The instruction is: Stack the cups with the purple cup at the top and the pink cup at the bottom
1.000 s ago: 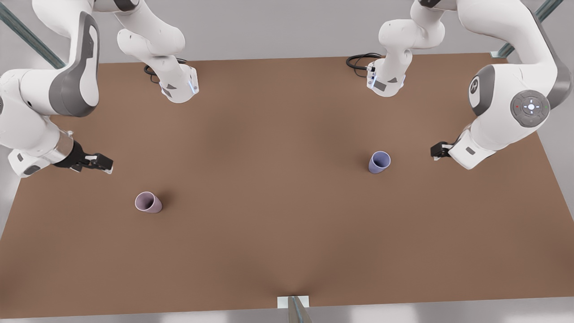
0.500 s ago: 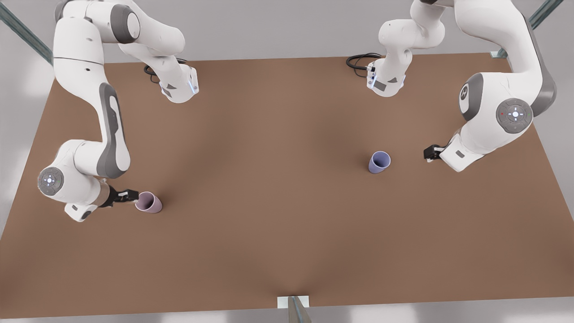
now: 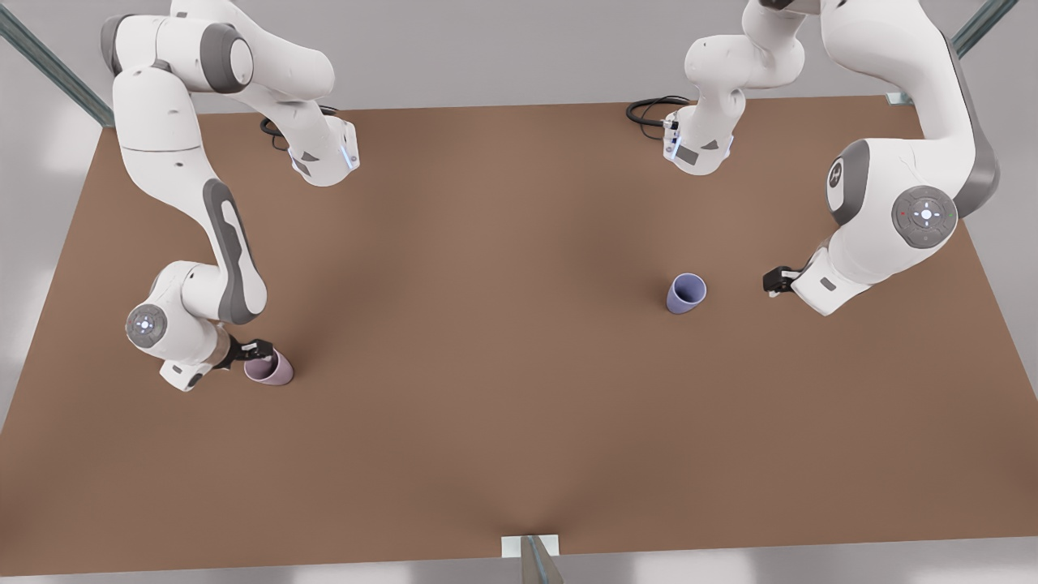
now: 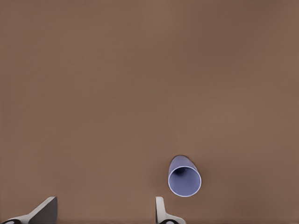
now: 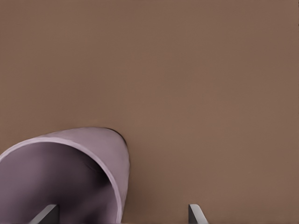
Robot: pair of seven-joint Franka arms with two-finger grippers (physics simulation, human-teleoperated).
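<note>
The pink cup [image 3: 277, 372] stands upright near the front view's left side of the brown table [image 3: 486, 341]. My right gripper [image 3: 258, 350] hovers over its rim, open. In the right wrist view one fingertip [image 5: 46, 214] sits over the pink cup's [image 5: 100, 151] dark inside and the other lies outside its wall. The purple cup [image 3: 686, 292] stands upright toward the front view's right. My left gripper [image 3: 770, 282] hangs open a short way to its right, apart from it. The left wrist view has the purple cup [image 4: 184, 177] just beyond one fingertip [image 4: 161, 212].
Both arm bases [image 3: 324, 158] [image 3: 697, 146] stand at the table's back edge, with black cables beside them. A metal post [image 3: 535, 560] rises at the middle of the front edge. Bare tabletop lies between the two cups.
My right gripper swung down from the front view's left edge and came over the pink cup's rim. My left gripper crept slightly toward the purple cup. Neither cup moved.
</note>
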